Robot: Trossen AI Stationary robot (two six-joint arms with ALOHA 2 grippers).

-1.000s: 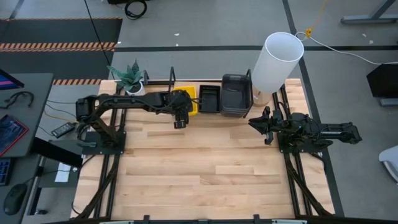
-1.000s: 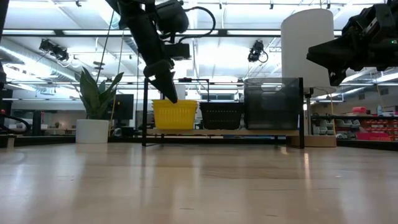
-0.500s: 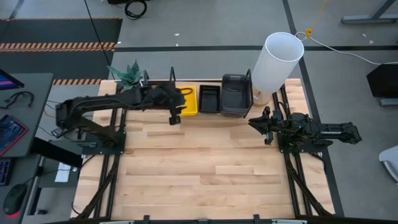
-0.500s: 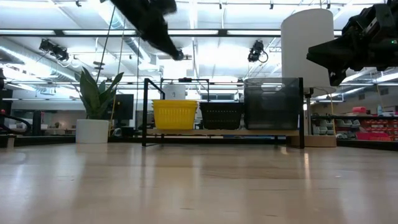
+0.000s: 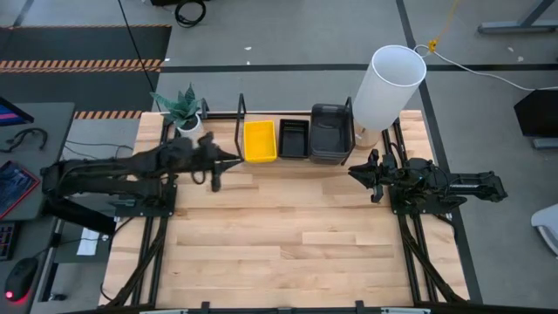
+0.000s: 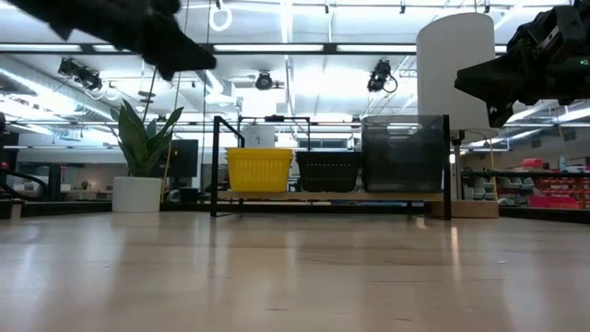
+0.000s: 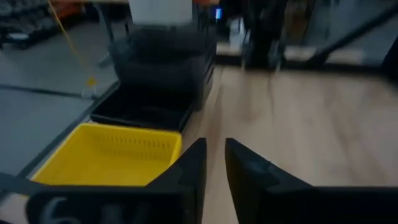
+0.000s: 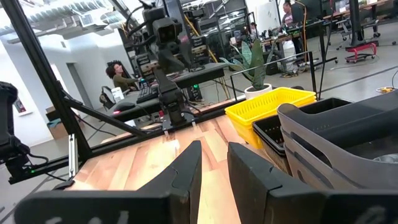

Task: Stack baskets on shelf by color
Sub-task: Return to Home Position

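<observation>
Yellow baskets [image 5: 260,141]: on the shelf [image 6: 406,195], at its left end.
Black baskets [image 5: 294,139]: mid-shelf, just beside the yellow.
Grey baskets [image 5: 331,133]: right end, beside the black.
My left tool [image 5: 235,159]: released and empty, fingers a narrow gap apart, above the desk [image 5: 288,235] just left of the yellow baskets.
My right tool [image 5: 359,173]: released and empty, raised near the desk's right side, in front of the grey baskets.

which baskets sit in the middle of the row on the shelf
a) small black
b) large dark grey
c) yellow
a, the small black baskets stand between the yellow baskets and the dark grey baskets on the shelf.
</observation>
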